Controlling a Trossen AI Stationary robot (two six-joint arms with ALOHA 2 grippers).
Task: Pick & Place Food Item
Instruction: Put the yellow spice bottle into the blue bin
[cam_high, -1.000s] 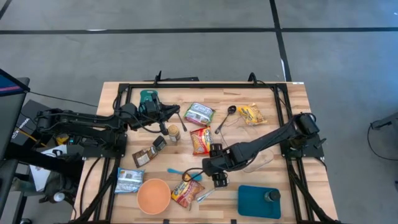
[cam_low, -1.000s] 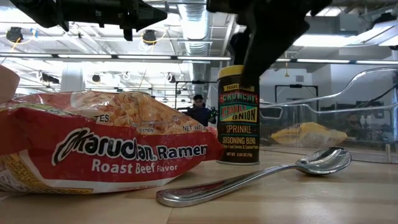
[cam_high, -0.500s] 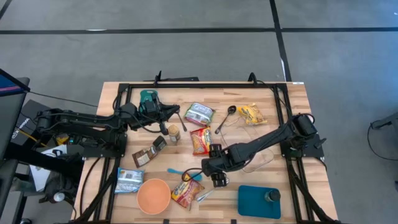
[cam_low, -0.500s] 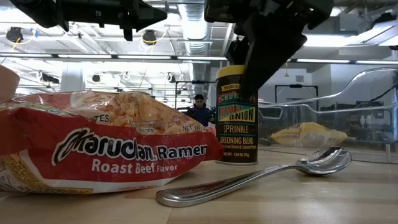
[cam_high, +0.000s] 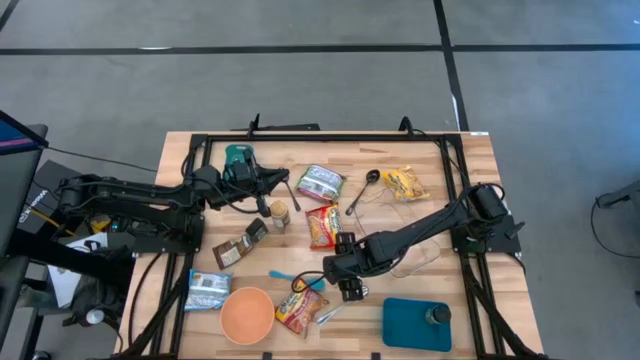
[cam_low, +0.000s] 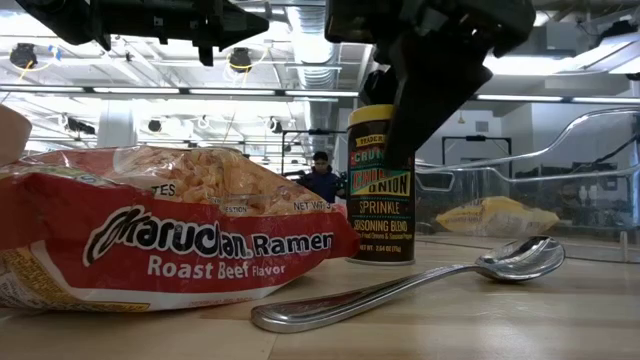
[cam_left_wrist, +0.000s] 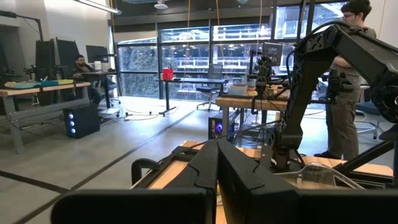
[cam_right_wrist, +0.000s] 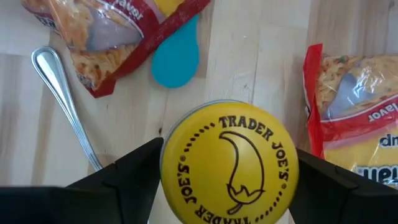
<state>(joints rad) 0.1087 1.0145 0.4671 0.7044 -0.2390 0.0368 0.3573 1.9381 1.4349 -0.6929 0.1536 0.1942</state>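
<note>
Item: seasoning jar (cam_low: 381, 185) with a yellow Trader Joe's lid (cam_right_wrist: 228, 162), standing upright on the wooden table (cam_high: 470, 310) in its front half, near the middle, between two red ramen packets (cam_high: 322, 227) (cam_high: 300, 310) and close to a metal spoon (cam_low: 420, 283). Right gripper (cam_right_wrist: 227, 171) sits directly over the jar, its fingers spread wide on either side of the lid; whether they touch it, I cannot tell. Left gripper (cam_left_wrist: 217, 171) is fully closed on nothing, held over the rear left part of the table behind a second, smaller jar (cam_high: 279, 214).
</note>
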